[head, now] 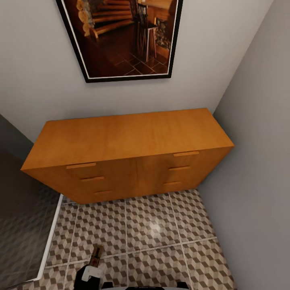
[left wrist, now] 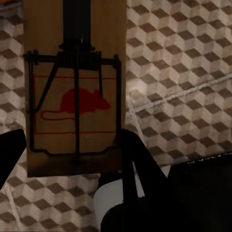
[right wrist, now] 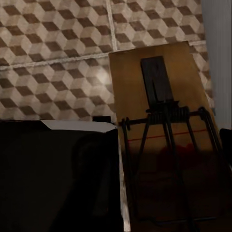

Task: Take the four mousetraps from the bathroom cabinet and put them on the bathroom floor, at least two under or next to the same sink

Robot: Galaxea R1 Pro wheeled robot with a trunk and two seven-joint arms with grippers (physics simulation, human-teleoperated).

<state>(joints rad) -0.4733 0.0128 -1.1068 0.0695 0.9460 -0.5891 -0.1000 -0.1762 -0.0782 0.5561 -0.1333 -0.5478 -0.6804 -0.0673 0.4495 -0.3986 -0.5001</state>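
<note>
**A trap in each claw, cabinet closed ahead**

In my left wrist view a flat tan wooden mousetrap (left wrist: 75, 92) with a red mouse print and thin dark wire parts sits between the dark fingers (left wrist: 133, 164) of the left gripper (left wrist: 72, 162), clenched on its near end so the board juts out over the tiles. I judge it is held that way to be carried flat and set down without tipping. The right wrist view shows a second wooden mousetrap (right wrist: 162, 125) at the right of the frame, spring and bar facing the camera; its near end is in shadow, and the right claw is clamped on it.

Low in the head view, left of centre, the left arm is tucked against the body, the first trap poking forward over the cube-patterned brown, beige and white tiled bathroom floor (head: 161, 237).

The orange-brown wooden cabinet (head: 129, 137) stands across the middle of that view, drawers closed. A dark-framed picture (head: 121, 36) hangs above.
</note>
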